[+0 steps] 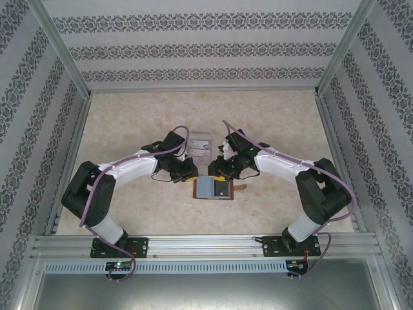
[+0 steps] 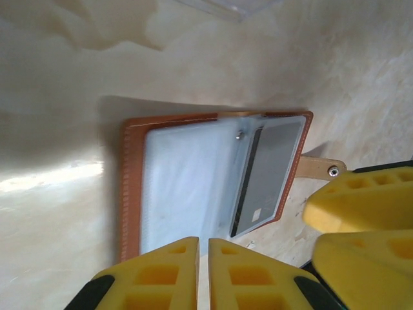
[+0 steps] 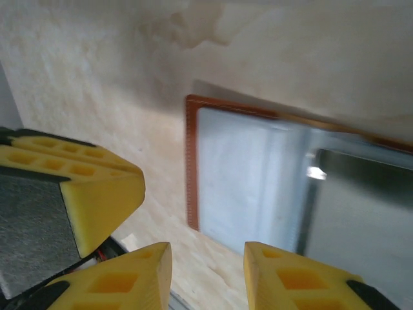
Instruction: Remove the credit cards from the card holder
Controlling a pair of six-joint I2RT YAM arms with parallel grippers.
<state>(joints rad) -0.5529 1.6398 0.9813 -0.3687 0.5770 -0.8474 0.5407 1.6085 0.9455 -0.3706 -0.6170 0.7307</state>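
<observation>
1. Two grippers meet over the open holder [image 1: 213, 188] in the top view. It lies flat at mid-desk with its tab [image 1: 242, 188] to the right and a clear rack [image 1: 201, 140] just beyond it on the desk [image 1: 129, 135]. The left gripper [image 1: 191, 179] hangs at the holder's left edge, and the right gripper [image 1: 217, 173] at its far edge. One dark card [image 1: 222, 190] shows in the holder's right half.
2. From the left wrist, the left gripper [image 2: 203, 271] is closed. Its fingers nearly touch, with nothing seen between them, right at the rim of the holder [image 2: 131, 194]. The card [image 2: 268, 171] sits in a pale sleeve on the side next to the tab [image 2: 319, 168]. The right gripper's yellow fingers [image 2: 361, 206] wait just beside that side.
3. From the right wrist, the right gripper [image 3: 206, 271] stands open and holds nothing, with bare desk showing in the gap. The holder [image 3: 245, 181] lies just past its tips, and the card [image 3: 364, 213] is inside its sleeve.
4. Judged from this, the holder is open and the step in hand is reaching for the first card; none is out yet.
5. The next move likely calls for the closed left gripper to press the holder down. The right gripper would then pinch the card's exposed edge and draw it out along the sleeve. The card is thin and lies flat, so there is little to catch, and the holder may drag along if it is not pinned.
</observation>
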